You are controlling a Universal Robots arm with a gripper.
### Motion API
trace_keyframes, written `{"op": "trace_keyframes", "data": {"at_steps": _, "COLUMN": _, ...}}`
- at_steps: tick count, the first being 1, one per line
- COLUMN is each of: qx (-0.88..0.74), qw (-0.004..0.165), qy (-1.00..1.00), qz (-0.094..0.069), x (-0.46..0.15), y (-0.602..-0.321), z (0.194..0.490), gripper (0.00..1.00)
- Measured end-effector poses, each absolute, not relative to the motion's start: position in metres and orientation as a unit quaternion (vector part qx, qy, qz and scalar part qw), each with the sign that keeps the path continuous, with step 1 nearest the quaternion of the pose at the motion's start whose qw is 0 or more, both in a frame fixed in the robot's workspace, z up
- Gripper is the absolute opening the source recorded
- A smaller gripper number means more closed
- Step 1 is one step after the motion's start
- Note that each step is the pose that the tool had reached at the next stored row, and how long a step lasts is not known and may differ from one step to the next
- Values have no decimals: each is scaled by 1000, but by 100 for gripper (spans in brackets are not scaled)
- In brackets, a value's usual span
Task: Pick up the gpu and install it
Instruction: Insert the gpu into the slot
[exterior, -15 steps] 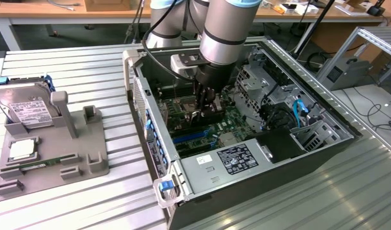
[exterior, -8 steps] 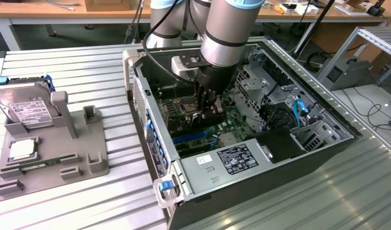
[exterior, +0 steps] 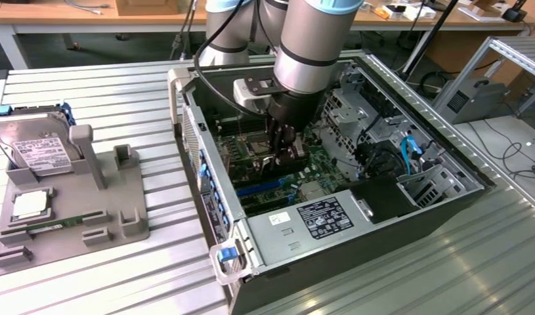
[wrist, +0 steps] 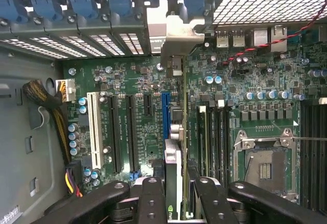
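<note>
My gripper [exterior: 285, 152] is lowered inside the open computer case [exterior: 206, 164], over the green motherboard [wrist: 138, 75]. It is shut on the gpu [wrist: 173, 162], a thin card seen edge-on between the black fingers [wrist: 152, 198]. The card's silvery end bracket [wrist: 171, 35] sits against the case's rear slot wall. The card runs along the blue expansion slot [wrist: 165, 109]; I cannot tell whether its edge is seated in it. In the exterior view the gpu [exterior: 289, 165] is a dark strip just under the fingers.
A grey fixture [exterior: 118, 223] at the exterior view's left carries a silver hard drive [exterior: 31, 141] and a small square chip [exterior: 29, 205]. Inside the case are a white slot [wrist: 94, 129], the CPU socket [wrist: 263, 168], a power supply [exterior: 324, 216] and a drive cage [exterior: 355, 115].
</note>
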State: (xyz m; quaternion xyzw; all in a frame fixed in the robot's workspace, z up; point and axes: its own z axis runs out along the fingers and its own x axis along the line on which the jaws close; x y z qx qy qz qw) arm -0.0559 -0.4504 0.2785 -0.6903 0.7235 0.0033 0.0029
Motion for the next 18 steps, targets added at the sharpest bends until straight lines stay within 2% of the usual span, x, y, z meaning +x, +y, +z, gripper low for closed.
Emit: {"op": "trace_keyframes", "data": {"at_steps": 18, "qx": -690, "qw": 3, "qy": 723, "qz": 3, "x": -63, "y": -460, "z": 278, "gripper": 27}}
